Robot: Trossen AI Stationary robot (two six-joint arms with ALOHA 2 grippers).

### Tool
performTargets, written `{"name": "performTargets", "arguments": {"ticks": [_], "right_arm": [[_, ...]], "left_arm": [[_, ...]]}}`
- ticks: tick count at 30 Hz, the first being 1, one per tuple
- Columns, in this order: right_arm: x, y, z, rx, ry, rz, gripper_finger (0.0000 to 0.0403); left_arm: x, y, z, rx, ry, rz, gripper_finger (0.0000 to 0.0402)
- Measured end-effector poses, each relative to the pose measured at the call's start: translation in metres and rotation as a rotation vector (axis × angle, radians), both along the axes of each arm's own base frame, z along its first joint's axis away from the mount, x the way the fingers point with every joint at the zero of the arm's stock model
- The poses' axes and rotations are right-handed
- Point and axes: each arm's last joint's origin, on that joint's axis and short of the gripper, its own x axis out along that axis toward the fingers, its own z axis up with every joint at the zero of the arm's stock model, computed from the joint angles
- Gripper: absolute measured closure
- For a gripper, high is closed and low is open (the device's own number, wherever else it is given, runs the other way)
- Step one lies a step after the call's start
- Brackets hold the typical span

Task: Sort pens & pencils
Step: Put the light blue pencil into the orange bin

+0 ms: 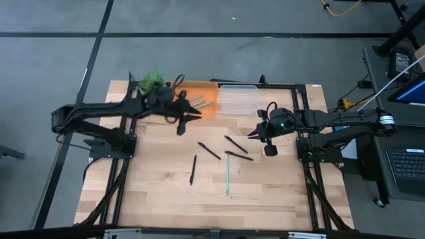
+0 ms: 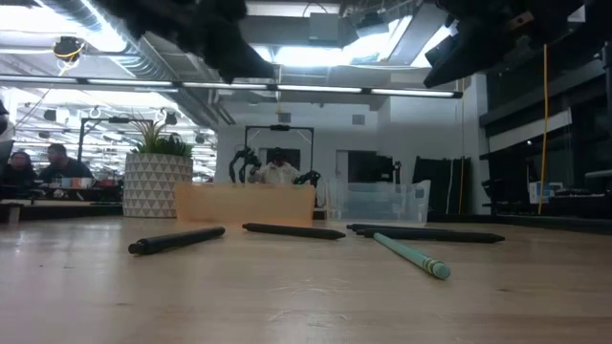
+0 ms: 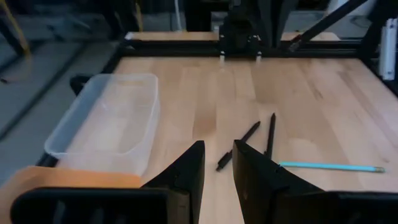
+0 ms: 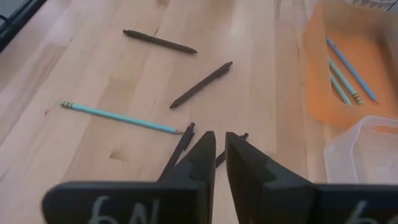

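The right gripper point(image 1: 252, 135), fingers nearly together and empty, hovers just beside the two black pens point(image 1: 237, 144) at mid-table, their long axes diagonal. The left gripper point(image 1: 197, 117), fingers slightly apart and empty, hangs near the orange tray point(image 1: 206, 88) holding teal pencils point(image 4: 341, 78). The right arm is nearer.

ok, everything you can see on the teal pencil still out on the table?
The teal pencil is a thin straight stick with a light blue-green body, a banded ferrule and eraser at one end and a sharpened tip at the other. It lies flat on the wooden table, nearest the table's front edge among the loose sticks, its tip close to a black pen. Nothing touches it; neither gripper holds it.
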Motion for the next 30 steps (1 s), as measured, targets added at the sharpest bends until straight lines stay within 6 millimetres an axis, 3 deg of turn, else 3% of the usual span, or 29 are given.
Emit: {"name": "performTargets", "arguments": {"ticks": [5,14,26,30], "right_arm": [[0.001,0.0,0.001,0.051,-0.012,-0.04,0.0363],[0.002,0.0,0.003,0.223,-0.029,-0.168,0.0363],[0.023,0.023,-0.018,0.32,0.027,-0.396,0.0363],[0.032,0.034,-0.022,0.396,0.01,-0.408,0.0363]], "left_arm": [[-0.018,-0.026,-0.013,0.026,-0.051,-0.022,0.0326],[-0.029,-0.05,-0.032,0.049,-0.056,-0.128,0.0326],[-0.039,-0.062,-0.06,0.066,-0.04,-0.115,0.0326],[-0.043,-0.063,-0.06,0.067,-0.049,-0.117,0.0326]]}}
